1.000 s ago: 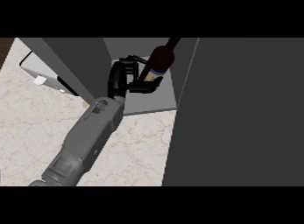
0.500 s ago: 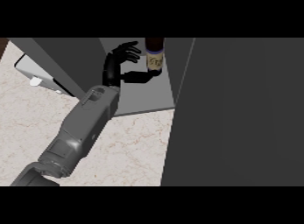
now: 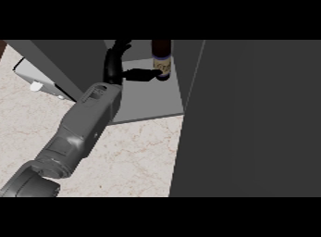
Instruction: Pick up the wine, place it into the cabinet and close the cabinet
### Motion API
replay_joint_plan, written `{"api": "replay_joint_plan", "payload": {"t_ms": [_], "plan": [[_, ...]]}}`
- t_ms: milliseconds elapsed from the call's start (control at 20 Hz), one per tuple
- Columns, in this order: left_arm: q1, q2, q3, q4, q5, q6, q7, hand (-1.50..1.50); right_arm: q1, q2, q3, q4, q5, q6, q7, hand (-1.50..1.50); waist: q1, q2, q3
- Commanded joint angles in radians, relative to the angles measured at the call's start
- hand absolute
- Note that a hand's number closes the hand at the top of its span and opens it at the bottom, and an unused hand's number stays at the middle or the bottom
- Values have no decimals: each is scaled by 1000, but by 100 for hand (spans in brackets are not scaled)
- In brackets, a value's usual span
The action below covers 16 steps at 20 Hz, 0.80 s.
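inside the cabinet [image 3: 149, 102], our left hand [image 3: 115, 69], fingers open, thumb touching the upright wine [image 3: 162, 65]; we should withdraw straight.

Item count: cabinet and counter top.
One bottle of wine [image 3: 162, 59]. One cabinet [image 3: 149, 99], with two upright panels beside its opening: one narrow panel [image 3: 57, 60] at left and one broad panel [image 3: 258, 115] at right. One left hand [image 3: 115, 65] on one grey forearm [image 3: 81, 129]. One counter [image 3: 135, 157]. One pale boxy object [image 3: 33, 75], partly hidden by the narrow panel, kind not determinable.
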Motion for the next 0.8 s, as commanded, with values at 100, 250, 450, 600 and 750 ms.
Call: {"api": "replay_joint_plan", "payload": {"t_ms": [100,250,450,600,750], "plan": [[-32,-1,36,11,26,-106,-64,-150,47,-28,-28,-139,-69,10,39,-150,9,0,0],[-51,-12,77,0,64,-160,-100,-150,33,-11,-11,-103,-58,14,28,-150,15,3,-1],[-63,-31,107,-5,93,-238,-147,150,50,-27,-13,-136,-41,6,55,-150,29,-7,-1],[-79,-42,131,-9,119,-307,-149,150,68,-46,-31,-183,-51,6,64,-150,40,-16,0],[-86,-43,123,-3,113,-390,-141,-150,87,-49,-23,-163,-41,8,66,-150,68,-26,1]]}}
